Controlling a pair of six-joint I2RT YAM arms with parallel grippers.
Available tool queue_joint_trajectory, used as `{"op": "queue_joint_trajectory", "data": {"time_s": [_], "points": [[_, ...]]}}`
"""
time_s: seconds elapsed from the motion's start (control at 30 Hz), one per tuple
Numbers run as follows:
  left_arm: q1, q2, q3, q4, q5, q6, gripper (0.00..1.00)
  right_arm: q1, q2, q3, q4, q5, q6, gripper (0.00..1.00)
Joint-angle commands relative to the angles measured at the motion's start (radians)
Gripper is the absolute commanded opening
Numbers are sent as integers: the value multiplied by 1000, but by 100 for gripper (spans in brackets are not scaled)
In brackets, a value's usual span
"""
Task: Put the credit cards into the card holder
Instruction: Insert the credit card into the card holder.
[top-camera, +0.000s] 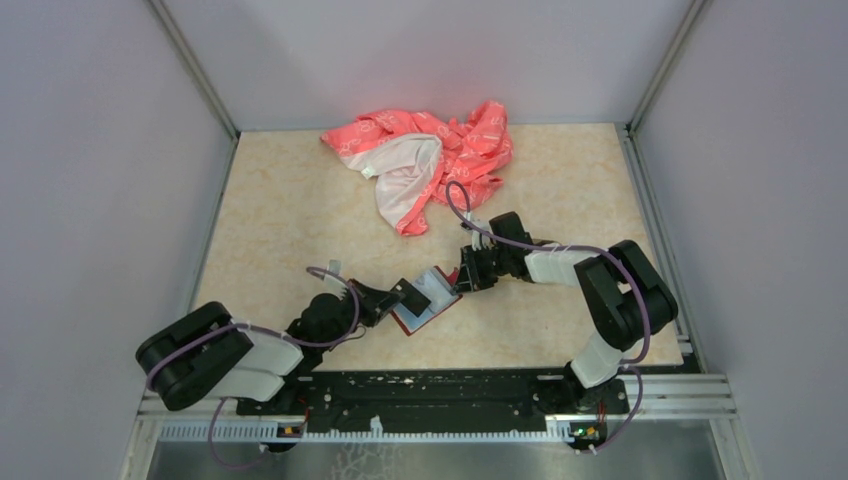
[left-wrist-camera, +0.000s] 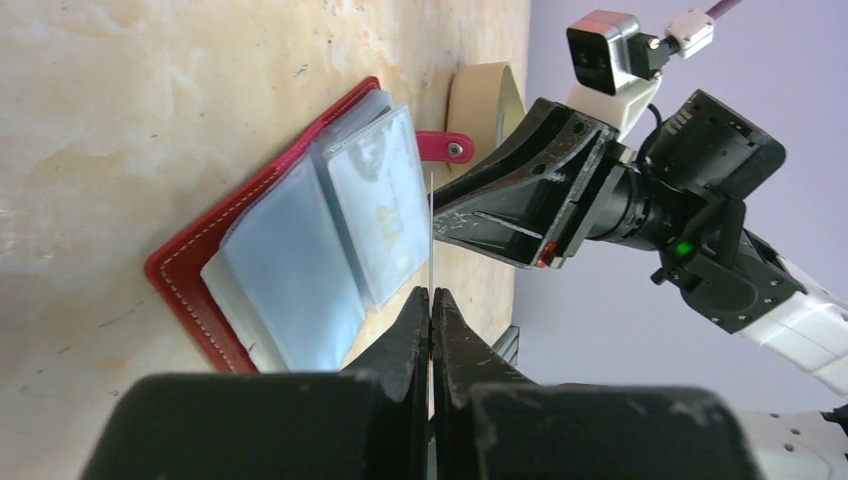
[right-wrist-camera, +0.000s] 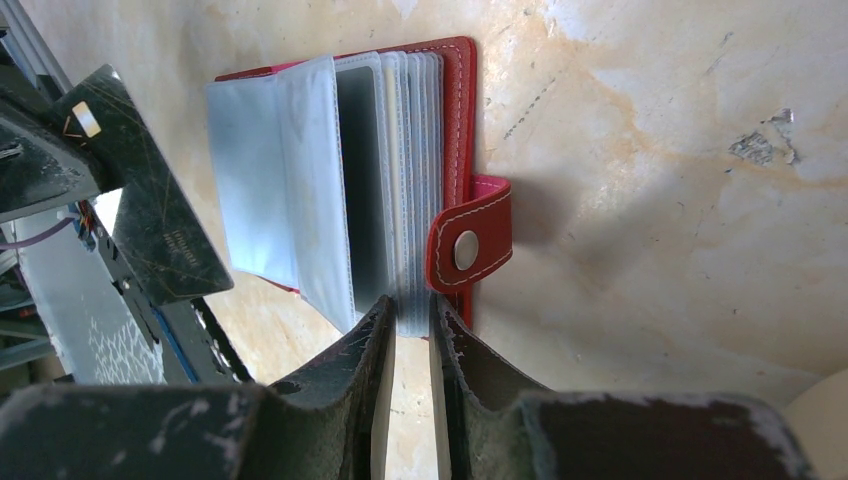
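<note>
The dark red card holder (top-camera: 432, 305) lies open on the table, its grey-blue pockets fanned out (left-wrist-camera: 300, 240) (right-wrist-camera: 350, 170). My left gripper (top-camera: 398, 297) (left-wrist-camera: 431, 292) is shut on a black credit card (right-wrist-camera: 150, 220), seen edge-on in the left wrist view (left-wrist-camera: 431, 230). It holds the card tilted over the holder's open pockets. My right gripper (top-camera: 463, 280) (right-wrist-camera: 410, 312) is closed on the edge of a stack of pocket sleeves, next to the red snap tab (right-wrist-camera: 468, 245). No other cards are in view.
A pink-and-white cloth (top-camera: 425, 160) lies bunched at the back of the table. A beige tray (left-wrist-camera: 485, 95) sits to the right of the holder, under my right arm, and its rim shows in the right wrist view (right-wrist-camera: 825, 430). Grey walls enclose the table.
</note>
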Motion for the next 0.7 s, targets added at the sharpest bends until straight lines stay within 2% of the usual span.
{"op": "queue_joint_trajectory", "data": {"time_s": [0.0,0.4,0.67], "points": [[-4,17,-68,-25,-21,21,0,6,4,12,10,-8,-5,18],[-4,191,-74,167,6,-5,0,6,4,13,9,-12,-5,18],[-4,243,-76,235,16,-15,0,6,7,13,10,-14,-5,18]]}}
